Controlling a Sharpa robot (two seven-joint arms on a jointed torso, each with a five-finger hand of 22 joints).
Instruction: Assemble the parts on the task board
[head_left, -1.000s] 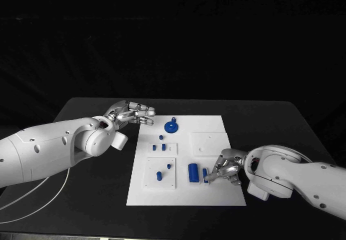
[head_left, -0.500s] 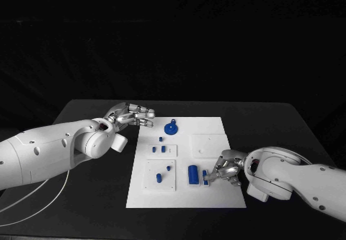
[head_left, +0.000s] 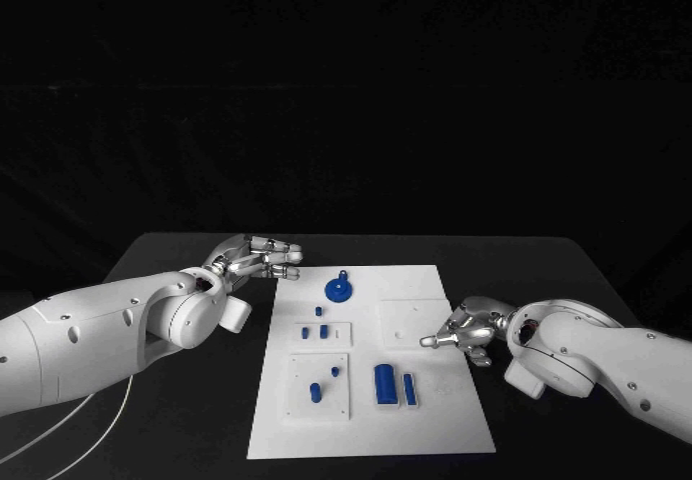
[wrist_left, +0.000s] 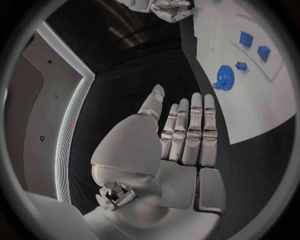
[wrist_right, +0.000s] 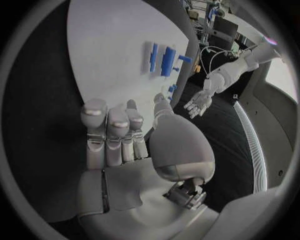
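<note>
Hovering beside the board (head_left: 433, 420), the right hand (head_left: 469, 330) holds nothing, its fingers curled at the board's right edge. The left hand (head_left: 260, 257) is likewise empty, fingers straight, above the bench (head_left: 173, 260) just off the board's far left corner. Blue parts lie on the board: a gear (head_left: 338, 290) at the far end, a block (head_left: 385, 383) and a thin bar (head_left: 410, 388) nearer. My judgement: the next pick should come straight down over one part, pinching its long sides, without nudging its neighbour.
</note>
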